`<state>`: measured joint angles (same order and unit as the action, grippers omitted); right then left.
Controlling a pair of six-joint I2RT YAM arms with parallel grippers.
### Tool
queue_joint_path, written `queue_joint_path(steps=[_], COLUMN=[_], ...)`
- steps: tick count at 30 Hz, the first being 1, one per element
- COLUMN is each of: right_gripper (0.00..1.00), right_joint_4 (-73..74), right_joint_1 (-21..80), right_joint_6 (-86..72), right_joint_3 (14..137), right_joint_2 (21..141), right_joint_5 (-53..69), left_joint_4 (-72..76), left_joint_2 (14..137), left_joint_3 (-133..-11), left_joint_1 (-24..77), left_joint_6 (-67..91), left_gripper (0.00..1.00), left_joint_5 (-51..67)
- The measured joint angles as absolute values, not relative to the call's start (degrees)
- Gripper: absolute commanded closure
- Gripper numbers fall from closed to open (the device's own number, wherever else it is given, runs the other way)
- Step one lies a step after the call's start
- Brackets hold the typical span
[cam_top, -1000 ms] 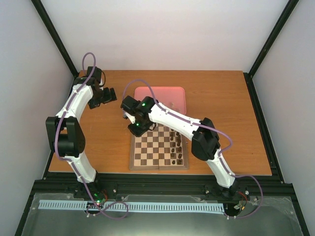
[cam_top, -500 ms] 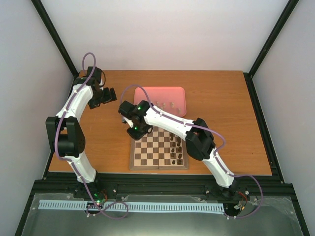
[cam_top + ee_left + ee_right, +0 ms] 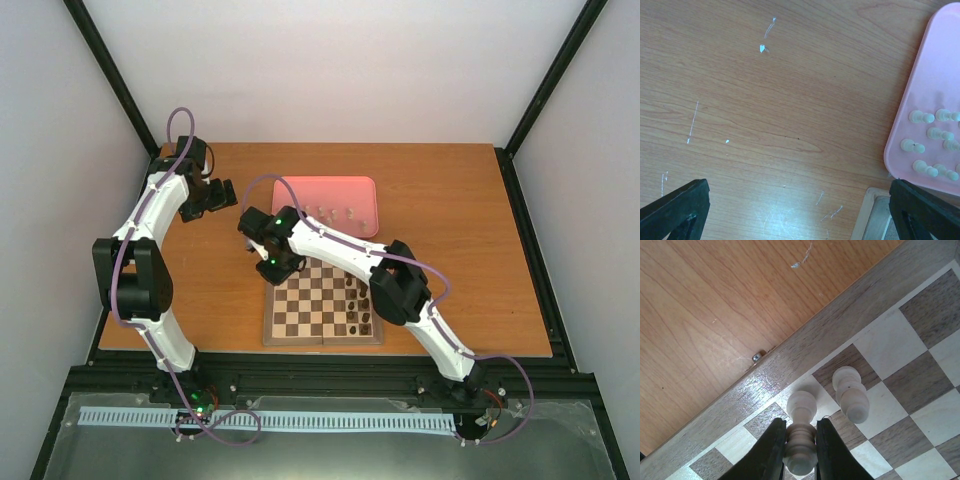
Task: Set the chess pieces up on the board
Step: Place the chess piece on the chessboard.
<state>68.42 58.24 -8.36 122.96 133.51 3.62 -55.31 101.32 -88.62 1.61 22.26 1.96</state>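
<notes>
Found right gripper [image 3: 800, 426] clamped on a cream pawn [image 3: 802, 407], held upright over a light square in the outer file near the middle of the board's left edge; could not tell whether base touched. Noted second pawn [image 3: 850, 400] standing on the dark square just beside. Judged step as placing: best lowered straight down, base centred in the square, then jaws parted only slightly and lifted vertically, so as not to clip the neighbour. Marked border just beside the target square, with bare table [image 3: 715, 315] past it, so open room for retreat lay outward, away from the neighbour. Saw dark pieces [image 3: 358, 300] well apart on the right side. Saw left gripper [image 3: 800, 207] with jaws wide apart, holding nothing, over table near the tray [image 3: 930, 75], where more cream pieces [image 3: 922, 117] lay.
</notes>
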Motion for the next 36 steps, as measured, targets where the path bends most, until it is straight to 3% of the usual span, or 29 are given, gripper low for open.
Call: queue_joint_path(steps=[22,36], right_gripper=[0.91,0.78], right_joint_4=[70.08,70.5], right_joint_1=[58.24,58.24], right_joint_6=[-7.7,-6.98], right_joint_3=[123.33,125.34], right_joint_2=[134.3,135.04], right_joint_5=[2.81,2.9], left_joint_4=[-55.31,-55.31], left_joint_2=[101.32,101.32], left_joint_3=[-88.53,-88.53], left_joint_1=[1.61,1.61], left_joint_6=[22.26,22.26], left_gripper=[0.0,0.0], left_joint_5=[1.98,1.98])
